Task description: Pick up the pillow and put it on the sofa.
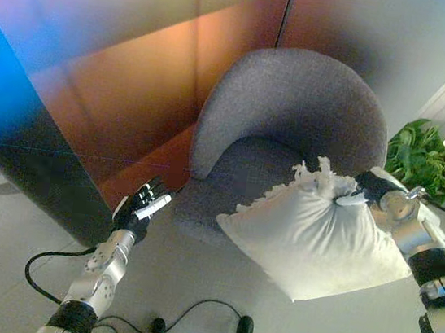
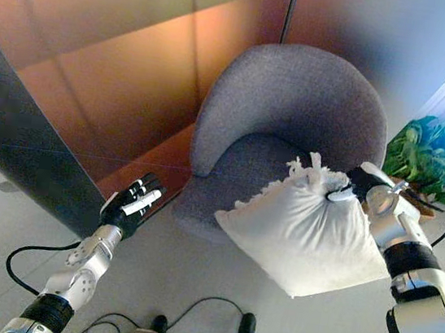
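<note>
A white pillow [image 1: 319, 241] with a frilled edge hangs in the air in front of the seat of a grey round-backed sofa chair [image 1: 296, 102]. My right hand [image 1: 367, 190] is shut on the pillow's upper right corner and holds it up, its lower corner pointing at the floor. My left hand [image 1: 142, 205] is empty with its fingers straight, raised to the left of the chair's seat front and apart from the pillow. The same scene shows in the right eye view, with the pillow [image 2: 304, 235] and the right hand [image 2: 359, 189].
A dark panel [image 1: 21, 140] stands at the left beside wood-coloured wall panels [image 1: 135, 81]. A green potted plant [image 1: 425, 156] stands to the right of the chair. The floor [image 1: 192, 269] is pale.
</note>
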Tool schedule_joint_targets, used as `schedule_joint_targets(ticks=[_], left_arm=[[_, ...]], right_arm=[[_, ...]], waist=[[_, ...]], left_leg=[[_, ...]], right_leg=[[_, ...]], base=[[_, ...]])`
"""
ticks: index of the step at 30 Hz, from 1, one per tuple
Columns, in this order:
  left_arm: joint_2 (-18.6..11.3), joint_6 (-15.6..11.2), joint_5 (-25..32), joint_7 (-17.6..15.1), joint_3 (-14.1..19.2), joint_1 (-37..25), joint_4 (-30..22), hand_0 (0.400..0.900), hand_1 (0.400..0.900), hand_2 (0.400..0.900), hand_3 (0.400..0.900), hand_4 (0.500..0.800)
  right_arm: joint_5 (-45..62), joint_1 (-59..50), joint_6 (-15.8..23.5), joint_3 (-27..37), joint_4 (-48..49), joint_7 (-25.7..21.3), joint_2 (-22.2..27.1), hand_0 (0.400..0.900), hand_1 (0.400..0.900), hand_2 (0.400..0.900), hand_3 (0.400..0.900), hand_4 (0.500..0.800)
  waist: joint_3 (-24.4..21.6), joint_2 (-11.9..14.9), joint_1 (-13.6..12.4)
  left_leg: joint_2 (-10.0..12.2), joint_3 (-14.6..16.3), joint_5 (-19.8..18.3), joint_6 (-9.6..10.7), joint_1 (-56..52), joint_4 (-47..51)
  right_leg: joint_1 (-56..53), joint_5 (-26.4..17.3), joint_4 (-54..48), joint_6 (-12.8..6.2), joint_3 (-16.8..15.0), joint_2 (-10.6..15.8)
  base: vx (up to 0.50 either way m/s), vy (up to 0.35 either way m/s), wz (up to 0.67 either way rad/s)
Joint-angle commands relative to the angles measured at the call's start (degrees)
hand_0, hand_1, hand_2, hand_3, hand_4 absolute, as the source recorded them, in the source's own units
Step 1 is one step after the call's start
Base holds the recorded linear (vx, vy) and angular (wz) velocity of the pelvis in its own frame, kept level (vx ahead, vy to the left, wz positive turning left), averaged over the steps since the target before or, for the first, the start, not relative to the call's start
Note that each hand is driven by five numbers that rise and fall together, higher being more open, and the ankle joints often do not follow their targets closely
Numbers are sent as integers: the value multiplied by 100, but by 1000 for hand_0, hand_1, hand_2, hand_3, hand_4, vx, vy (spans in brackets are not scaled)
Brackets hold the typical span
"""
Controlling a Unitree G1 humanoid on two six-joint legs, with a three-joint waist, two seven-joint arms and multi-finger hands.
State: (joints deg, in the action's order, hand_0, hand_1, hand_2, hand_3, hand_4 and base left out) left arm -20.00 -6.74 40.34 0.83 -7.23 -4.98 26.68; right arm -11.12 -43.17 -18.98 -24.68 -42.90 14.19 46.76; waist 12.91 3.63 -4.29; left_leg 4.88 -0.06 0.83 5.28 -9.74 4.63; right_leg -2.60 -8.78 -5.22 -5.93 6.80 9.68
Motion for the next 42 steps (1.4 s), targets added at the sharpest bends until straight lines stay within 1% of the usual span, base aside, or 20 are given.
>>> schedule_joint_targets(ticks=[1, 5, 8, 12, 13, 16, 17, 18, 19, 21, 23, 26, 27, 34, 42], left_arm=[[-205, -370, -41, 262, -474, -133, -118, 900, 900, 900, 900, 800], [-275, -334, 10, 403, -530, -65, -227, 900, 900, 900, 900, 800], [-308, -301, 39, 449, -583, -40, -317, 900, 900, 900, 900, 800], [-339, -298, 56, 503, -601, -26, -370, 900, 900, 900, 900, 800], [-352, -312, 71, 512, -639, -77, -415, 900, 900, 900, 900, 800], [-333, -401, 112, 482, -762, -329, -466, 900, 900, 900, 900, 800], [-339, -436, 146, 458, -809, -461, -505, 900, 900, 900, 900, 800], [-351, -514, 200, 425, -868, -644, -539, 900, 900, 900, 900, 800], [-346, -525, 206, 421, -873, -677, -537, 900, 900, 900, 900, 800], [-335, -587, 251, 347, -905, -908, -607, 900, 900, 900, 900, 800], [-326, -563, 228, 299, -851, -899, -706, 900, 900, 900, 900, 800], [-310, -430, 159, 211, -813, -782, -849, 900, 900, 900, 900, 800], [-314, -422, 157, 213, -808, -764, -856, 900, 900, 900, 900, 800], [-376, -236, 169, 278, -772, -444, -933, 900, 900, 900, 900, 800], [-432, -216, 191, 376, -741, -240, -923, 900, 900, 900, 900, 800]], right_arm=[[-13, -1691, 289, -523, -493, -216, 794, 400, 400, 400, 400, 500], [-134, -1780, 341, -552, -1028, -101, 684, 400, 400, 400, 400, 500], [-132, -1740, 364, -552, -1313, -136, 558, 400, 400, 400, 400, 500], [-182, -1720, 380, -539, -1411, -99, 492, 400, 400, 400, 400, 500], [-190, -1739, 354, -573, -1511, -206, 408, 400, 400, 400, 400, 500], [-102, -1950, 225, -684, -1808, -735, 272, 400, 400, 400, 400, 500], [-85, -2053, 182, -704, -1864, -972, 240, 533, 533, 533, 533, 580], [-76, -2238, 132, -772, -1934, -1182, 229, 900, 900, 900, 900, 800], [-70, -2277, 127, -793, -1948, -1201, 230, 900, 900, 900, 900, 800], [6, -2511, 69, -979, -2004, -1372, 266, 900, 900, 900, 900, 800], [32, -2494, 13, -1027, -1870, -1352, 357, 900, 900, 900, 900, 800], [-35, -2402, -86, -1020, -1769, -1227, 430, 900, 900, 900, 900, 800], [-44, -2390, -86, -1015, -1768, -1215, 435, 900, 900, 900, 900, 800], [-282, -2125, 80, -878, -1958, -1100, 451, 900, 900, 900, 900, 800], [-356, -1907, 88, -762, -1916, -1191, 419, 900, 900, 900, 900, 800]], waist=[[-999, 239, -265], [-977, 209, -357], [-928, 180, -412], [-875, 158, -449], [-797, 133, -489], [-580, 63, -560], [-477, 36, -577], [-311, -12, -596], [-285, -23, -595], [-75, -80, -599], [-26, -81, -581], [-102, -50, -564], [-113, -47, -563], [-408, 0, -585], [-581, 34, -588]], left_leg=[[162, -44, -14, 123, 116, -58], [173, -130, 6, 133, 141, -37], [184, -180, 10, 133, 136, -11], [204, -207, 28, 142, 154, 1], [224, -220, 47, 152, 202, -2], [242, -276, 87, 158, 380, -23], [235, -302, 100, 155, 472, -32], [224, -333, 126, 148, 596, -33], [223, -338, 128, 148, 613, -36], [200, -371, 165, 132, 769, -36], [194, -370, 179, 120, 804, -38], [192, -351, 168, 113, 745, -37], [192, -350, 165, 113, 735, -36], [194, -303, 96, 114, 503, -30], [210, -244, 33, 121, 337, -6]], right_leg=[[-550, 156, 96, -576, 270, 341], [-564, 169, 80, -562, 297, 335], [-573, 174, 72, -555, 328, 335], [-565, 173, 64, -554, 343, 331], [-530, 167, 65, -553, 357, 334], [-364, 141, 75, -549, 356, 334], [-282, 131, 80, -548, 341, 332], [-170, 117, 86, -545, 336, 332], [-154, 115, 89, -544, 336, 330], [-19, 97, 92, -541, 299, 327], [6, 90, 94, -533, 281, 324], [-59, 109, 91, -523, 268, 338], [-67, 112, 91, -523, 268, 339], [-285, 172, 91, -537, 316, 366], [-449, 221, 48, -553, 338, 357]], base=[[85, -3, 8], [75, -7, 9], [71, -12, 10], [21, -12, 6], [-31, -39, 10], [-130, -42, 5], [-319, -15, 1], [-274, -7, 0], [-300, 5, -1], [-201, 12, -3], [-27, 11, -3], [85, 13, 0], [104, 22, 3], [121, 17, 2], [42, 1, -1]])
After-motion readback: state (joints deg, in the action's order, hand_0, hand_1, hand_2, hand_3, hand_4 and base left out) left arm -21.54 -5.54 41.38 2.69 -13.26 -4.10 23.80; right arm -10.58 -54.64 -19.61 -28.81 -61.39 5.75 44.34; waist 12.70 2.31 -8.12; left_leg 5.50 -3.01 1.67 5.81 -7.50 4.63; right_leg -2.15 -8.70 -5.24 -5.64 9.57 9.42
